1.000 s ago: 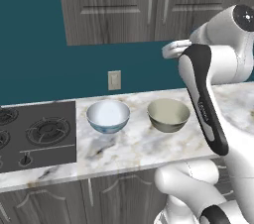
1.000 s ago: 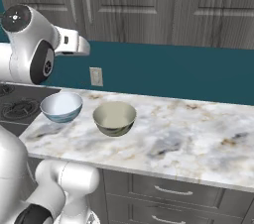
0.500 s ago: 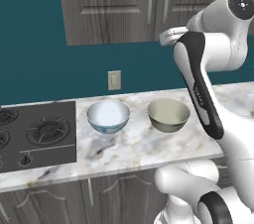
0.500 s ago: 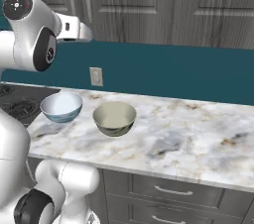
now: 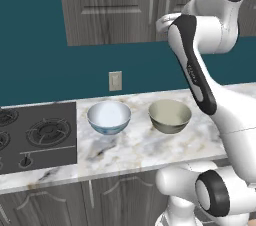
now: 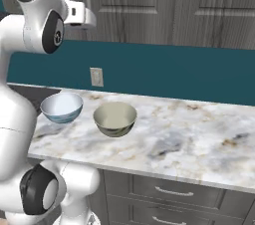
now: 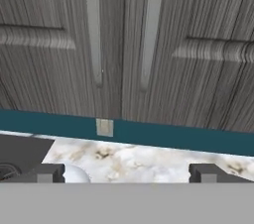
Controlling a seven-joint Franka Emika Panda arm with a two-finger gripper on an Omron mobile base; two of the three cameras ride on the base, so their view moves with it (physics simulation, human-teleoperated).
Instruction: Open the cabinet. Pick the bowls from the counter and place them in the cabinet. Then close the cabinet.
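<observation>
The cabinet [image 5: 110, 5] hangs over the counter [image 5: 130, 150] with both panelled doors shut. Its two slim bar handles [image 7: 93, 29] run side by side at the centre seam. My gripper [image 7: 127, 172] is raised in front of the doors [image 6: 149, 5], just below the handles and apart from them. It is open, its fingertips [image 7: 47, 172] wide apart with nothing between them. Two bowls stand side by side on the counter [image 6: 189, 139]: the white bowl [image 5: 109, 116] on the left and the cream-olive bowl [image 5: 170, 115] on the right. Both also show from the right, white [image 6: 62, 107] and olive [image 6: 115, 118].
A black gas cooktop [image 5: 35, 135] lies at the counter's left end. A wall outlet [image 5: 115, 80] sits on the teal backsplash behind the bowls. Lower cabinets with drawers [image 6: 169, 194] run under the counter. Bare marble stretches to the right of the olive bowl.
The arm has lifted, carrying the hand up from the backsplash level to the lower part of the cabinet doors. The gripper stays open. The bowls have not moved.
</observation>
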